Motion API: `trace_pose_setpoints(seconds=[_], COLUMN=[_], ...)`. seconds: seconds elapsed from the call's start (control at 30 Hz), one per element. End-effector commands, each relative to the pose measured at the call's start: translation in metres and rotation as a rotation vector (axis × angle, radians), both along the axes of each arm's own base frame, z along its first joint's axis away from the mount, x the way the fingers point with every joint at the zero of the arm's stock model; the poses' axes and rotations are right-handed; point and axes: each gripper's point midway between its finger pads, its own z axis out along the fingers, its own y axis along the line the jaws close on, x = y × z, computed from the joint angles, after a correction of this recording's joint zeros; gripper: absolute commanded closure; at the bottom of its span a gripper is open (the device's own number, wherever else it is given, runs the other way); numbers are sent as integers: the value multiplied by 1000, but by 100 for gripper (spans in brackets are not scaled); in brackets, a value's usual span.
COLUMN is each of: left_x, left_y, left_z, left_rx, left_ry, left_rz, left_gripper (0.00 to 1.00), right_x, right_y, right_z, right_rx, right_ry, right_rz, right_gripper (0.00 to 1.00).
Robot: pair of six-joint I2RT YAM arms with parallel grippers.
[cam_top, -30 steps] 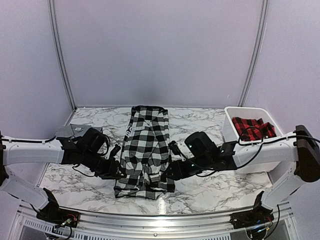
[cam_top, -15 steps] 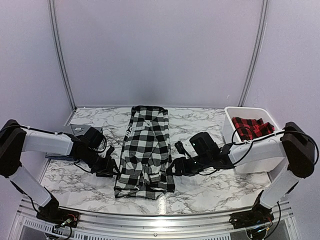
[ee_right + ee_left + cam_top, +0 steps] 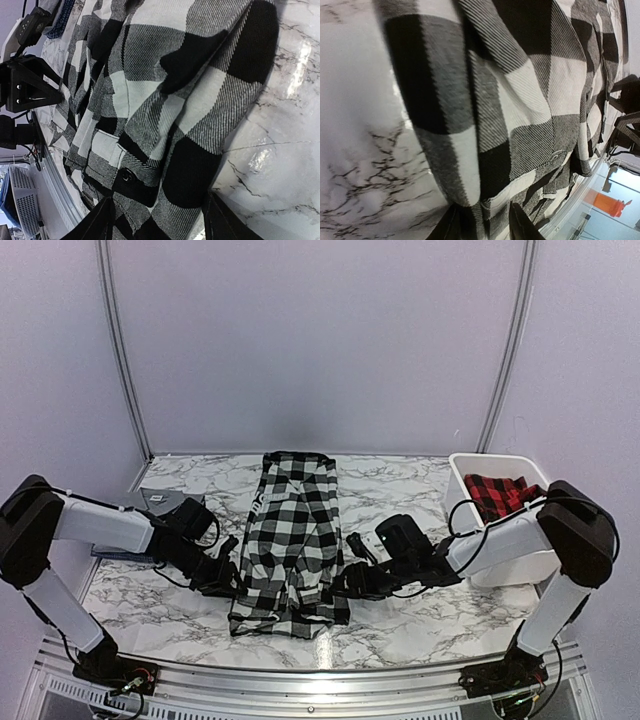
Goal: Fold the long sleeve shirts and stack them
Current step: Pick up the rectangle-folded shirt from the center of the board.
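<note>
Both arms have sunk lower; from above, your left gripper (image 3: 228, 575) and right gripper (image 3: 345, 580) sit half hidden against the side edges of the checked shirt (image 3: 290, 540), mid-table. On the left wrist, the fingers (image 3: 451, 227) stand narrowly apart around its edge, and you cannot tell if they pinch. On the right wrist, the jaws gape wide, straddling the edge.

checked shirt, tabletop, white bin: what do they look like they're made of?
Checked shirt: woven, flannel-like cloth with a matte finish; diagonal twill ribbing shows up close. Tabletop: veined marble pattern, glossy with glare patches; real stone or printed laminate, can't tell. Bin: smooth, uniform white, thin rim; probably plastic.
</note>
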Motion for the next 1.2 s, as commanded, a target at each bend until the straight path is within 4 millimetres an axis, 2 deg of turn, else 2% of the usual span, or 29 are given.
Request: trace_pose_setpoints(seconds=[0.0,0.13,0.23,0.3,0.5,0.63,0.83,1.17], left_x=[-21,-30,-32,-31,-31,-31,-38,-47], left_y=[-13,-32,-36,-32,-6,-5,-18,-35], left_z=[-15,-12,-10,-8,-12,-11,-17,-17], left_rx=[11,-19,-22,-6,106,103,68,4], left_ry=[57,64,59,42,7,0,32,60], left_rz=[-21,-29,-23,-11,52,56,15,-2], left_gripper=[67,69,70,69,57,54,65,81], right_x=[0,1,2,-1,-14,-21,-23,-19], right_y=[-5,-22,-30,-31,-26,-21,-15,-2], right_z=[-3,-2,-2,-4,-9,-11,-17,-12], right_rx=[-12,-24,-31,-31,-19,-20,-15,14], right_ry=[19,17,19,31,67,79,107,111], right_rz=[0,-20,-29,-20,-7,2,7,26], right_gripper=[41,41,41,41,43,43,47,67])
